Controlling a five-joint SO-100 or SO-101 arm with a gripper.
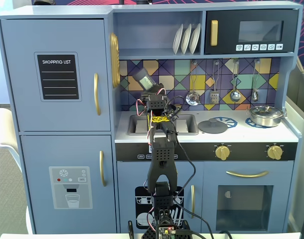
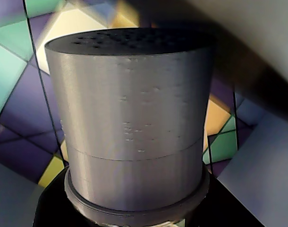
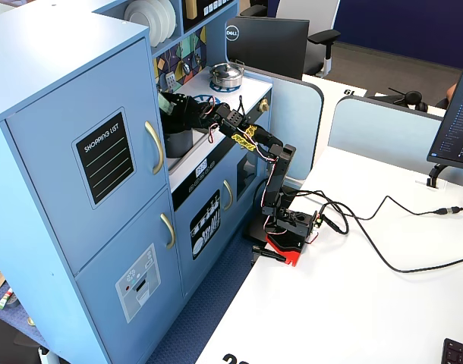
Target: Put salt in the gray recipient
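Note:
My gripper [image 1: 151, 93] is shut on the salt [image 1: 143, 79], a slim gray shaker with a pale green label, and holds it tilted above the sink, in front of the tiled back wall. In the wrist view the shaker's gray perforated cap [image 2: 130, 94] fills the frame, and the gripper [image 2: 134, 220] shows only as black jaws at the bottom edge. In the side fixed view the gripper [image 3: 173, 108] hangs just above the gray recipient [image 3: 178, 142], a dark gray pot in the sink. In the front fixed view the arm hides the pot.
A flat gray round lid [image 1: 213, 126] lies on the counter right of the sink [image 1: 137, 124]. A shiny steel lidded pan [image 1: 265, 115] stands at the far right, and utensils [image 1: 234, 94] hang on the wall. The fridge cabinet [image 1: 57, 74] is close on the left.

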